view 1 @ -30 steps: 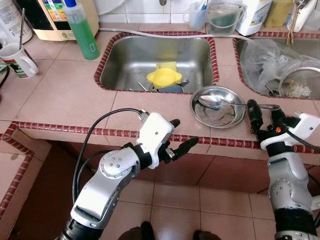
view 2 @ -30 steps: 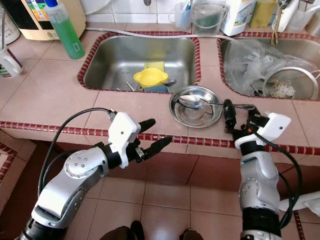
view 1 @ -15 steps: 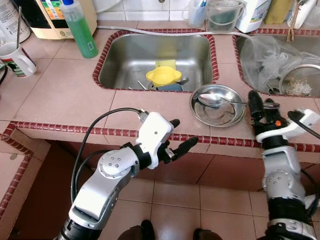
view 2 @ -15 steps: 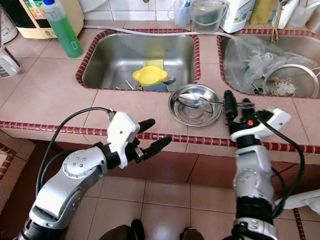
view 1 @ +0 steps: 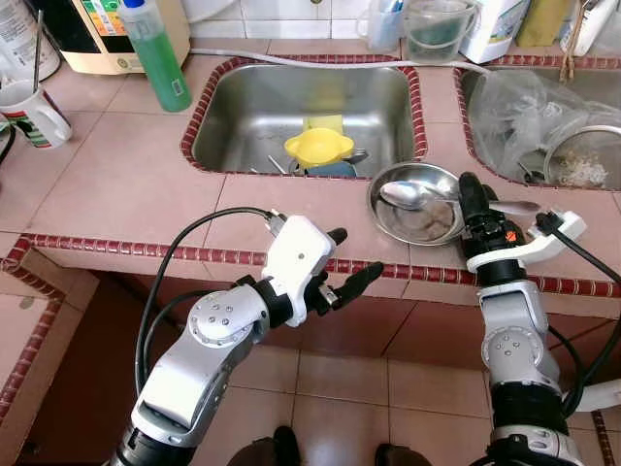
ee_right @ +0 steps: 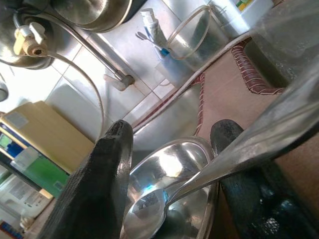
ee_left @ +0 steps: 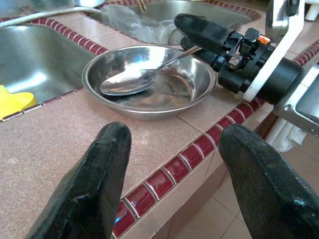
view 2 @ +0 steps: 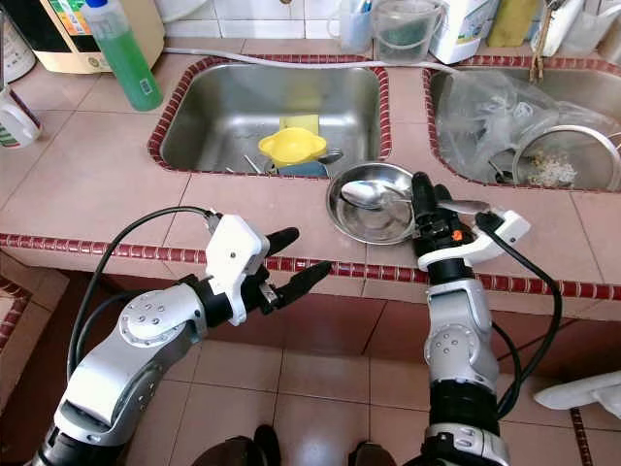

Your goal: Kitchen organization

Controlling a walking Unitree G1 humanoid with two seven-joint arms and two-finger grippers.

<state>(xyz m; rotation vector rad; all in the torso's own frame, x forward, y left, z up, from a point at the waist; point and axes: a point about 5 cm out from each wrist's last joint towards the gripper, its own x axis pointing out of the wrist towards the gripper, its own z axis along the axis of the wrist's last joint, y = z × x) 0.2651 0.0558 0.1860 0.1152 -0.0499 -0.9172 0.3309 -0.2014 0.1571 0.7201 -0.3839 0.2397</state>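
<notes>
Right end effector (view 1: 470, 190) fingers spread around spoon (ee_right: 199, 177) handle over steel bowl (ee_left: 144, 104), not clamped; left end effector (view 1: 347, 262) open, empty.

Silver bowl (view 1: 419, 202), yellow funnel (view 1: 317, 149), green bottle (view 1: 159, 58)

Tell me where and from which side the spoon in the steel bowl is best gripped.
Probably the spoon by its handle, from the right. Its head lies inside the steel bowl, while the handle crosses the rim and juts out over the counter, free to pinch. The right gripper is already there, fingers open around it.
</notes>
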